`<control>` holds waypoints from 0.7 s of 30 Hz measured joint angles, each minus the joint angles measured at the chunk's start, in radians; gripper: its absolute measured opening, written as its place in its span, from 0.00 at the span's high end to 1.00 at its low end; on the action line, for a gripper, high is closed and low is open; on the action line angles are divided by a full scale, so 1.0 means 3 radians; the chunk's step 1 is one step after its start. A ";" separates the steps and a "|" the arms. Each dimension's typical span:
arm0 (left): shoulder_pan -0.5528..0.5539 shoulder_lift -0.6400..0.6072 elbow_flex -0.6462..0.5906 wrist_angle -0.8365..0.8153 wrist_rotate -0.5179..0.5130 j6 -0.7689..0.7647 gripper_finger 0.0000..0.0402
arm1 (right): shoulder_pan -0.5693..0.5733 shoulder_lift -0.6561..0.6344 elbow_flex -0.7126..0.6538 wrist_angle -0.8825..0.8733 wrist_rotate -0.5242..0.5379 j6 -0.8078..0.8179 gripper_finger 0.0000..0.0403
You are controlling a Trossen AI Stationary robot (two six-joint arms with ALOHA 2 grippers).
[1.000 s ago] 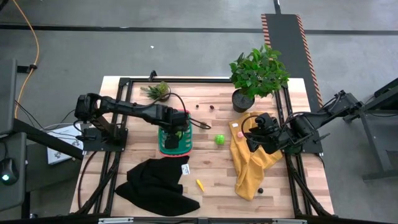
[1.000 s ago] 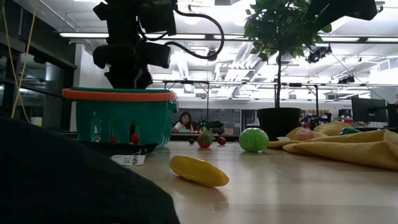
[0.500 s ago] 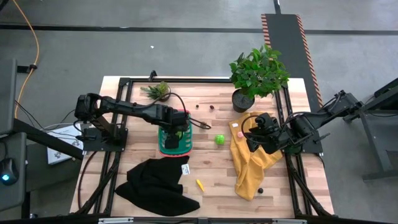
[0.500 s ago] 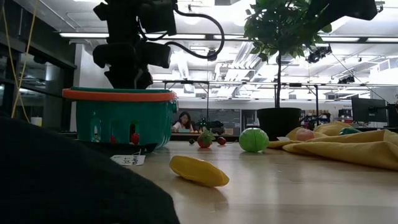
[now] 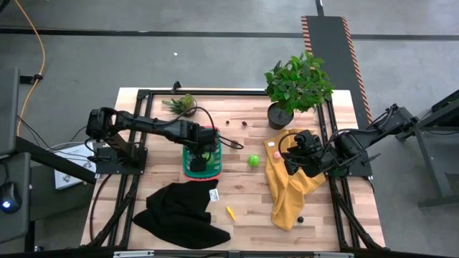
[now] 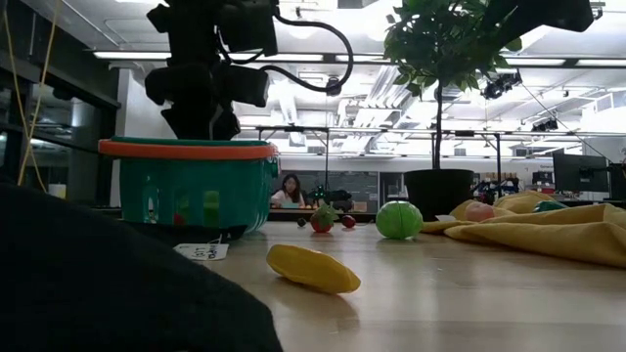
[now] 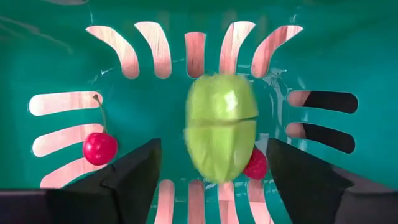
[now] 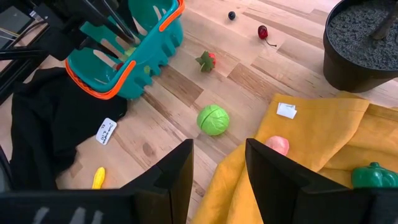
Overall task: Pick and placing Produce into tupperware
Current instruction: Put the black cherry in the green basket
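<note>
My left gripper (image 7: 214,168) hangs open over the teal basket (image 5: 201,163), its fingers pointing down into it. A yellow-green piece of produce (image 7: 221,127) is in the basket below the gap between the fingers, apart from both. A red cherry (image 7: 99,148) and a small red fruit (image 7: 255,165) lie beside it on the slotted bottom. My right gripper (image 8: 217,186) waits open above the yellow cloth (image 5: 290,188). On the wood lie a green round vegetable (image 8: 212,119) and a yellow piece (image 5: 231,212).
A pink piece (image 8: 277,145) and a green pepper (image 8: 376,175) lie on the yellow cloth. A strawberry (image 8: 206,60), a cherry (image 8: 262,31) and a dark berry (image 8: 231,15) lie toward the far edge. A potted plant (image 5: 297,86) stands far right, and a black cloth (image 5: 179,211) lies near left.
In the low view a yellow-green piece now shows through the basket's wall slots, where only a red one showed before; it has come down into the basket. Both arms have kept still.
</note>
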 joint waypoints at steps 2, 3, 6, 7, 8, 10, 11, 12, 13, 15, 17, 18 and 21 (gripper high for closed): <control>0.0000 0.0000 0.0000 0.0000 -0.0027 0.0002 0.26 | 0.0001 0.0000 0.0000 0.0000 0.0000 0.0000 0.66; 0.0000 0.0000 0.0000 0.0000 -0.0028 0.0003 0.25 | 0.0001 0.0000 0.0000 0.0001 0.0000 0.0000 0.66; 0.0000 0.0000 0.0000 0.0000 -0.0038 0.0009 0.24 | 0.0001 0.0000 0.0000 0.0000 0.0000 0.0000 0.66; 0.0000 0.0000 0.0000 0.0000 -0.0038 0.0013 0.24 | 0.0001 0.0000 0.0000 0.0000 0.0000 0.0000 0.66; 0.0000 0.0000 0.0000 -0.0001 -0.0041 0.0023 0.25 | 0.0000 0.0000 0.0000 0.0000 0.0000 -0.0001 0.66; 0.0000 0.0000 0.0000 -0.0004 -0.0054 0.0044 0.27 | 0.0001 0.0000 0.0000 0.0000 0.0000 -0.0003 0.66; 0.0000 0.0000 0.0002 -0.0014 -0.0053 0.0063 0.28 | 0.0001 0.0000 0.0000 0.0000 0.0000 -0.0003 0.66; 0.0000 0.0000 0.0015 -0.0049 -0.0053 0.0085 0.30 | 0.0001 0.0000 0.0000 0.0000 0.0000 -0.0004 0.66; 0.0000 0.0000 0.0041 -0.0099 -0.0057 0.0098 0.31 | 0.0000 0.0000 0.0000 0.0000 0.0000 -0.0004 0.66; 0.0000 0.0000 0.0118 -0.0175 -0.0076 0.0132 0.35 | 0.0000 0.0000 0.0000 0.0000 0.0001 -0.0004 0.66; 0.0000 0.0000 0.0200 -0.0249 -0.0076 0.0154 0.38 | -0.0001 0.0000 0.0000 0.0000 0.0000 -0.0007 0.66; 0.0000 0.0000 0.0243 -0.0291 -0.0075 0.0161 0.40 | 0.0001 0.0000 0.0000 0.0000 0.0001 -0.0010 0.66; 0.0000 0.0000 0.0391 -0.0413 -0.0076 0.0203 0.45 | 0.0000 0.0000 0.0000 0.0000 0.0001 -0.0012 0.66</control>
